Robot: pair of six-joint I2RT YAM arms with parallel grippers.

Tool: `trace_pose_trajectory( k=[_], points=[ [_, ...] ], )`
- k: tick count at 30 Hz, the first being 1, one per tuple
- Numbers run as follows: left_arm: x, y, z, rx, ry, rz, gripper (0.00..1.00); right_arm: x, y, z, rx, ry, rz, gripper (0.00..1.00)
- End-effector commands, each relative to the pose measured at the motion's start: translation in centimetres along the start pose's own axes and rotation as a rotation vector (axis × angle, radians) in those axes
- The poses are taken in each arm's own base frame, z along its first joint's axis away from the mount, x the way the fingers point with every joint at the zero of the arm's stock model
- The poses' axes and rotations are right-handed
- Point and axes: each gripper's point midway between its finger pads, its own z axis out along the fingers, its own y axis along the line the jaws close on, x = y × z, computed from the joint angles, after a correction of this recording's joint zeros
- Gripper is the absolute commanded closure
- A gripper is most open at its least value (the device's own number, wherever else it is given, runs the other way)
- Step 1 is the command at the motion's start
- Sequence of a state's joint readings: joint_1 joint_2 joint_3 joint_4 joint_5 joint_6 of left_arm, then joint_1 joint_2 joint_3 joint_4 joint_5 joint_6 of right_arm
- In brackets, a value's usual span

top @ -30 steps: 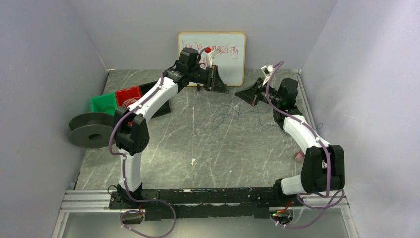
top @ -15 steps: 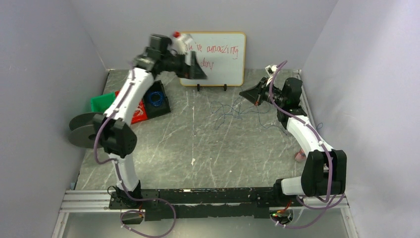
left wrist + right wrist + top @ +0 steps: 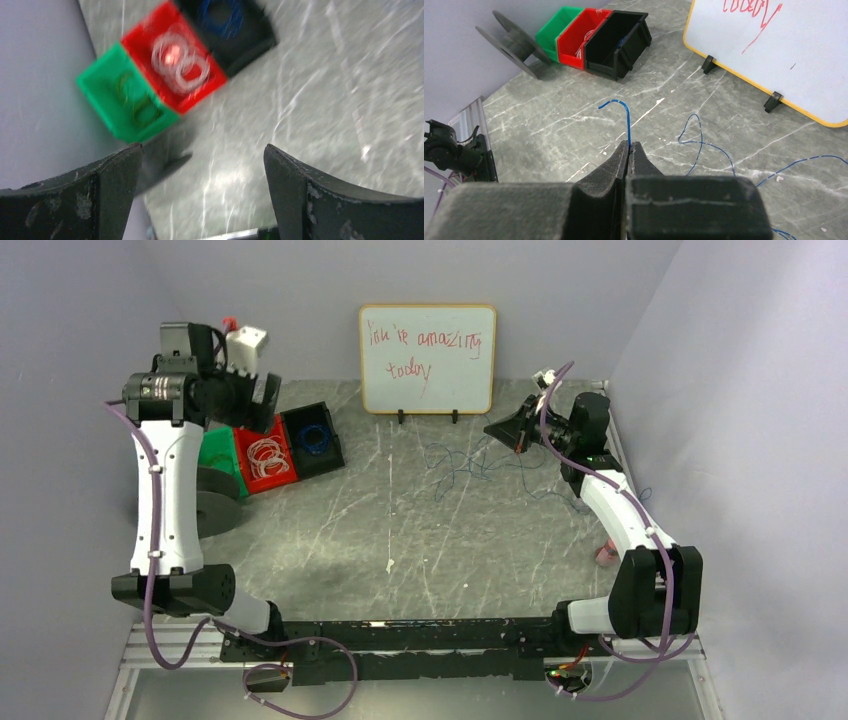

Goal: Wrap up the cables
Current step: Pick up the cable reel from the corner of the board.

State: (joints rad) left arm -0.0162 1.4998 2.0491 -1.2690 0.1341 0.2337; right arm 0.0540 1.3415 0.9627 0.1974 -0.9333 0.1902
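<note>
at back, whiteboard (image 3: 428, 385) reads "you're amazing today", right end effector (image 3: 629, 144) pinching cable (image 3: 629, 122), left end effector (image 3: 202, 150) spread

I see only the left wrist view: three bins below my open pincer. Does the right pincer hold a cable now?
Observer: Yes. The right pincer is shut on a thin blue cable; its end sticks out above the tips.
Operator: Where is the rest?
Observer: More blue cable lies in loose loops on the table, before the whiteboard.
Operator: Is my left pincer close to these loops?
Observer: No. The left pincer hangs over the bins at the left, well apart.
</note>
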Motion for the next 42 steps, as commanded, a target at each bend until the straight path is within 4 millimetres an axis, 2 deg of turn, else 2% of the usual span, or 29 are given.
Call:
trace_pose_trajectory(
  k=[1, 5, 9, 11, 18, 23, 28, 36, 42],
  points=[
    [8.0, 2.9, -1.4, -0.033, 0.253, 0.136, 0.06, -1.5, 1.0, -0.3, -0.026, -0.028, -0.063, 1.00],
    [11.8, 4.9, -2.2, -0.050, 0.370, 0.164, 0.06, -1.2, 1.4, -0.1, -0.046, -0.020, -0.066, 1.00],
    [13.8, 7.6, -2.8, -0.098, 0.413, 0.233, 0.06, -0.9, 1.8, 0.1, -0.063, -0.011, -0.063, 1.00],
    [14.5, 8.7, -2.9, -0.124, 0.421, 0.299, 0.06, -0.9, 2.0, 0.2, -0.068, -0.009, -0.064, 1.00],
    [17.0, 10.7, -0.8, -0.122, 0.494, 0.471, 0.06, -0.7, 2.3, 0.3, -0.078, -0.003, -0.062, 1.00],
    [17.7, 12.6, 0.6, -0.139, 0.533, 0.529, 0.07, -0.6, 2.4, 0.3, -0.081, 0.000, -0.061, 1.00],
    [18.8, 14.5, 1.2, -0.131, 0.562, 0.531, 0.10, -0.4, 2.4, 0.4, -0.085, 0.003, -0.056, 1.00],
    [21.0, 14.0, 0.0, -0.012, 0.593, 0.589, 0.13, -0.2, 2.3, 0.6, -0.087, 0.009, -0.049, 1.00],
    [23.3, 14.5, 0.8, 0.022, 0.628, 0.634, 0.19, 0.0, 2.3, 0.8, -0.089, 0.013, -0.047, 1.00]
  ],
)
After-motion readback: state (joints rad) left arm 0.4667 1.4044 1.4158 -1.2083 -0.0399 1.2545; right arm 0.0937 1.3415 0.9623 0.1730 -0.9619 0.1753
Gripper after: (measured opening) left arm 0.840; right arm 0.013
